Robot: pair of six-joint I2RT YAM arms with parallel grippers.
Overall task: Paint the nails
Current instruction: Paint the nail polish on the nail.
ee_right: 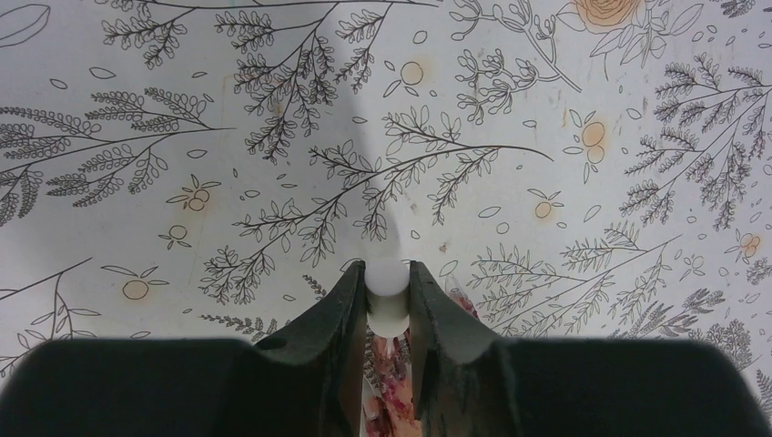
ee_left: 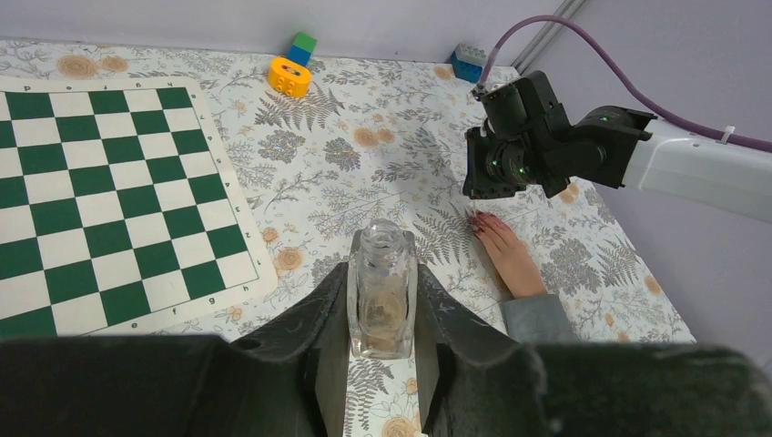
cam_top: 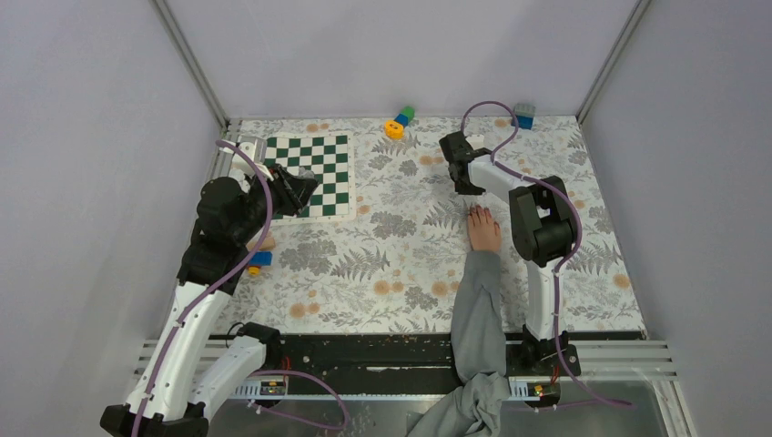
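floral tablecloth [cam_top: 382,273] | one human hand [cam_top: 483,229] lies flat, red nails [ee_left: 477,221] under right gripper [ee_right: 387,273] | right wrist alone: it pinches one white cap [ee_right: 387,299] | left wrist alone: left gripper [ee_left: 382,278] clamps one glass bottle [ee_left: 382,319]

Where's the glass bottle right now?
In the left wrist view the glass bottle stands upright, clamped in the left gripper, beside the chessboard and well left of the hand.
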